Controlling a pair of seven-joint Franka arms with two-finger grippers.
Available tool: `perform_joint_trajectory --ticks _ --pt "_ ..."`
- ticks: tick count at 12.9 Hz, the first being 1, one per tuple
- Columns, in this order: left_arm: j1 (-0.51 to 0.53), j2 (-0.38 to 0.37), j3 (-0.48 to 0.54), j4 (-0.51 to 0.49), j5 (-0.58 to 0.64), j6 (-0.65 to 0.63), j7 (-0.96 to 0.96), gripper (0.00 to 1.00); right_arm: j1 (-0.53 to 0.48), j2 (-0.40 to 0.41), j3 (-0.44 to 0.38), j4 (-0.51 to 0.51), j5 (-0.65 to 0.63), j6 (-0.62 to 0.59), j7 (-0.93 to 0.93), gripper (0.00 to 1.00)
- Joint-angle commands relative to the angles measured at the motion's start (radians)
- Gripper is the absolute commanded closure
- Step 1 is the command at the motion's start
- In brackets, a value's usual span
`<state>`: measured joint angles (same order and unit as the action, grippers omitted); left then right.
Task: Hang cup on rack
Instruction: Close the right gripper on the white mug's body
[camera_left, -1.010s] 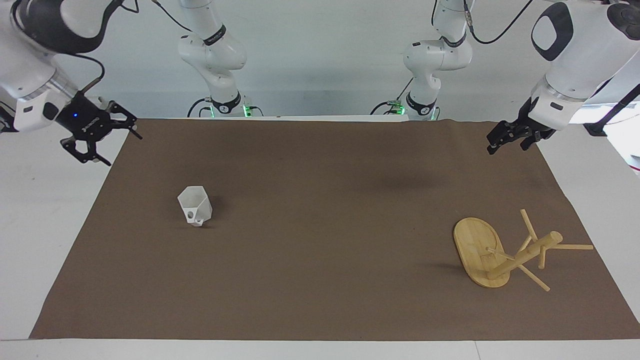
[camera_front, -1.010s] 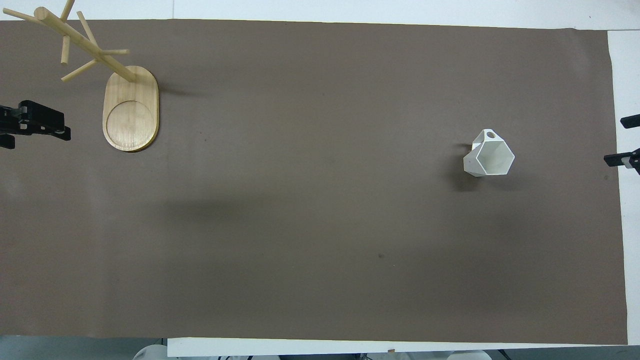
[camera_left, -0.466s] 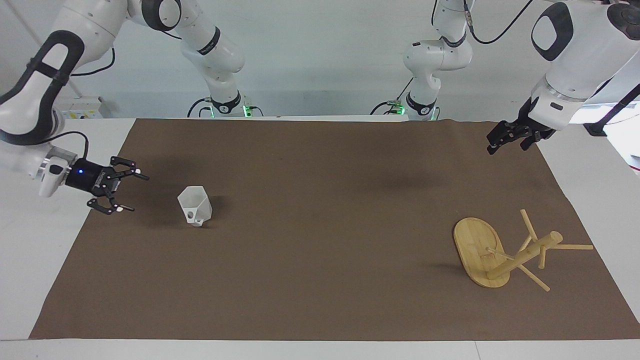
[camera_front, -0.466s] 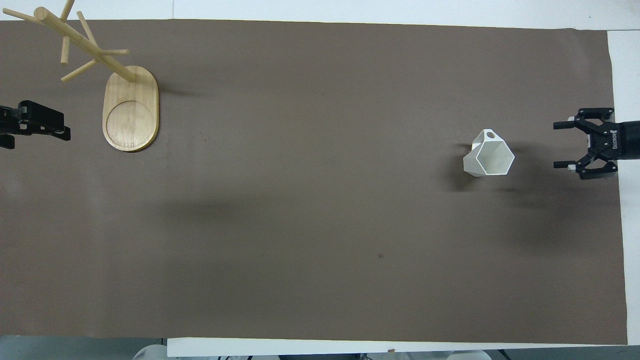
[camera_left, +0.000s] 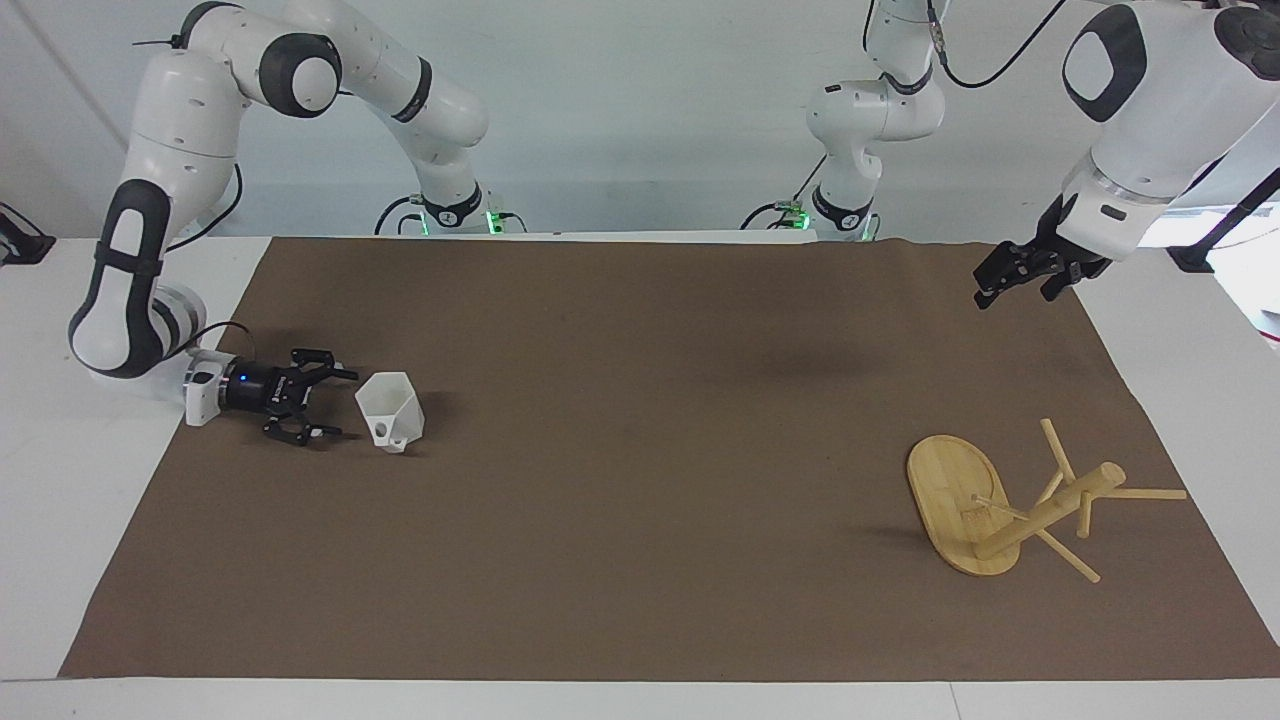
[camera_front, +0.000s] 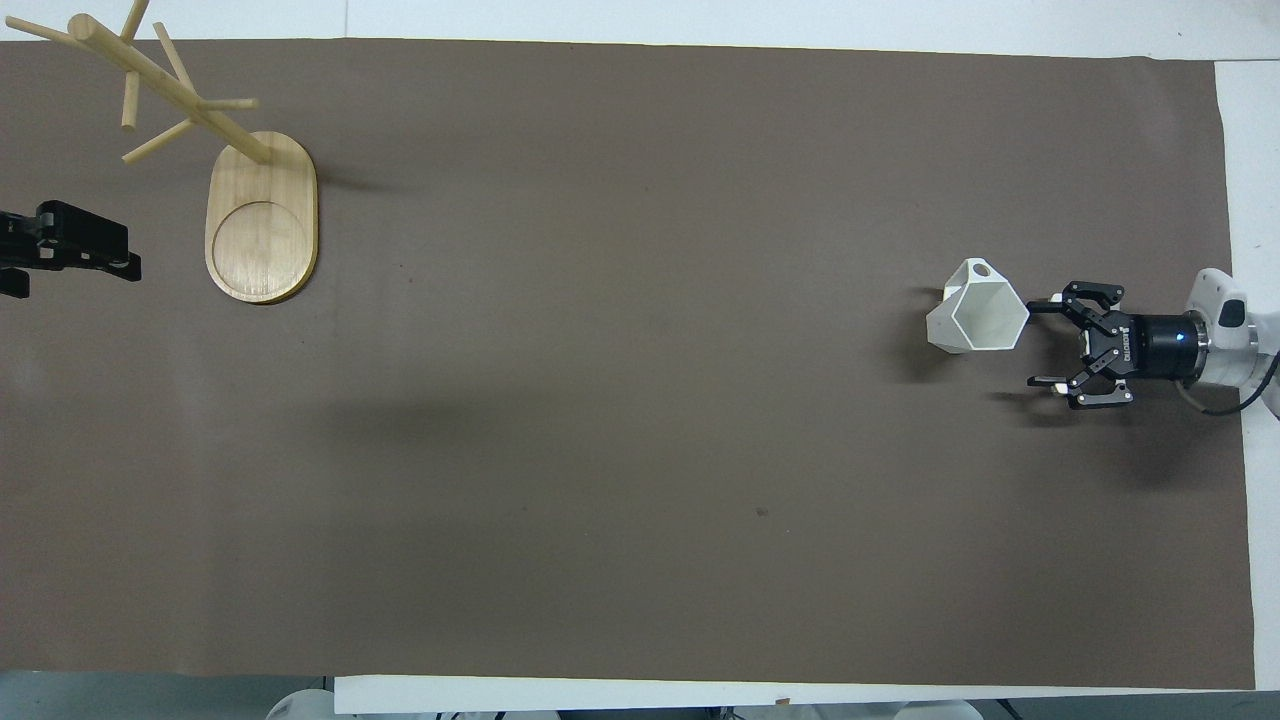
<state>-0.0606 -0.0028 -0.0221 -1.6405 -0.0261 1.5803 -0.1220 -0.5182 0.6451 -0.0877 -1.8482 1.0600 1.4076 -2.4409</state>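
The white faceted cup (camera_left: 390, 408) stands upright on the brown mat toward the right arm's end of the table, its pierced handle on the side away from the robots; it also shows in the overhead view (camera_front: 982, 318). My right gripper (camera_left: 340, 404) is open, lies level just above the mat and sits right beside the cup without gripping it; it also shows in the overhead view (camera_front: 1037, 342). The bamboo rack (camera_left: 945, 480) stands on its oval base at the left arm's end (camera_front: 262, 235). My left gripper (camera_left: 985, 292) waits in the air near the mat's edge (camera_front: 125, 262).
The brown mat (camera_left: 640, 520) covers most of the white table (camera_left: 60, 520). The rack's thin pegs (camera_left: 1150, 493) stick out from its post toward the mat's edge. Nothing else lies on the mat between the cup and the rack.
My right arm has swung down and in from the table's end, and its open gripper now sits low beside the cup. The cup, the rack and the left arm have not moved.
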Motion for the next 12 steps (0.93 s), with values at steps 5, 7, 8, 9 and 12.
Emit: perform_joint_trajectory --ticks 5,7,8,9,12 --pt "0.01 -0.025 -0.004 -0.025 -0.011 0.015 0.015 0.0 0.046 -0.039 0.02 -0.071 0.115 -0.002 -0.084 0.0" --pt "0.01 -0.025 -0.004 -0.025 -0.011 0.015 0.015 0.0 0.081 -0.038 0.02 -0.071 0.141 0.01 -0.084 0.0" --pt "0.01 -0.025 -0.004 -0.025 -0.011 0.015 0.015 0.0 0.083 -0.038 0.02 -0.071 0.147 0.024 -0.084 0.0" --pt "0.01 -0.025 -0.004 -0.025 -0.011 0.015 0.015 0.0 0.087 -0.038 0.02 -0.071 0.153 0.025 -0.084 0.0" --pt "0.01 -0.025 -0.004 -0.025 -0.011 0.015 0.015 0.0 0.104 -0.038 0.019 -0.074 0.16 0.025 -0.086 0.0"
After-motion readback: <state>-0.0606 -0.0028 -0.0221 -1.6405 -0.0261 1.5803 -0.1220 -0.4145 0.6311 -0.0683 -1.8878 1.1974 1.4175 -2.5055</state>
